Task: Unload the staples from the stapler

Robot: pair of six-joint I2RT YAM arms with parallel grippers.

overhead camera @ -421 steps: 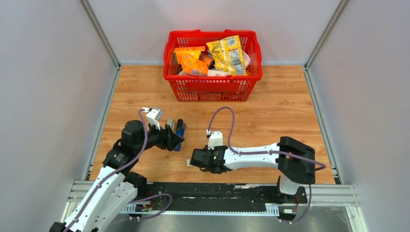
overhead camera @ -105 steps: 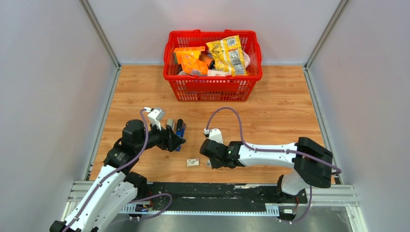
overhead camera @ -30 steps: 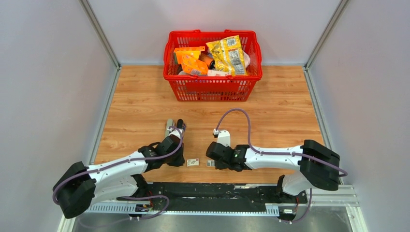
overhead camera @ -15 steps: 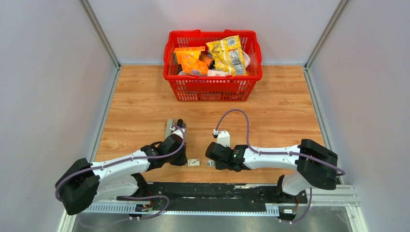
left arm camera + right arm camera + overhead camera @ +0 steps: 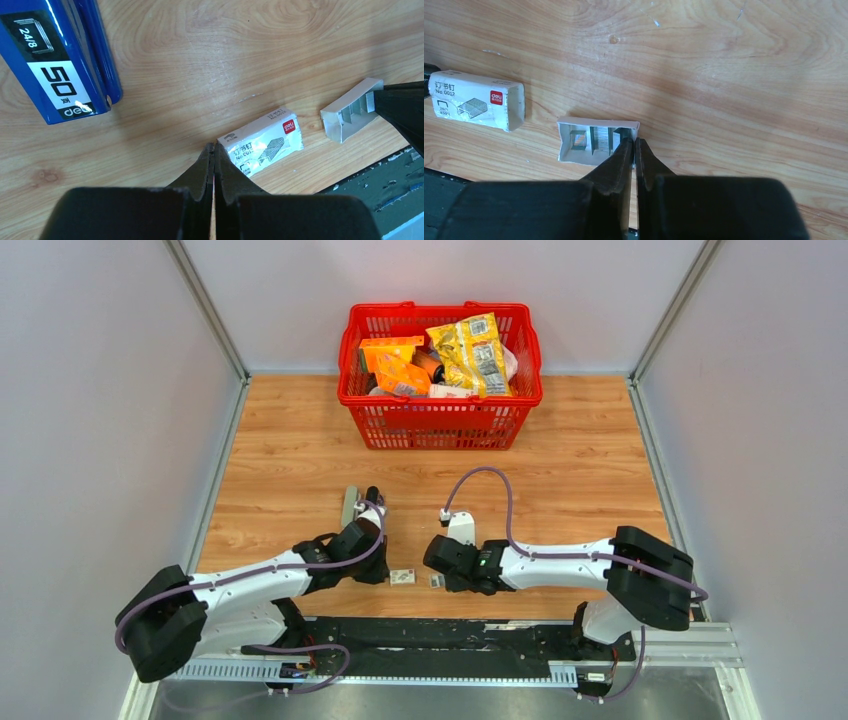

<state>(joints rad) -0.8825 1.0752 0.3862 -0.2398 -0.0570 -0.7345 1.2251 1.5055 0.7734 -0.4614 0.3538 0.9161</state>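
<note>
Jaws on my left gripper point(image 5: 214, 148) sit shut beside the white packet point(image 5: 262, 141); whether my right gripper point(image 5: 634, 143) pinches staples point(image 5: 599, 139), I cannot tell.

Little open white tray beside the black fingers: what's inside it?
Short grey staple strips lie inside the white tray. The right fingers pinch its end wall and cover that corner, so whether more strips sit there cannot be seen.

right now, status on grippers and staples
left gripper shut, empty, tips by open staple box sleeve. right gripper shut on open staple tray end wall. grey staples in tray, blue stapler lying apart. nothing in the way.
</note>
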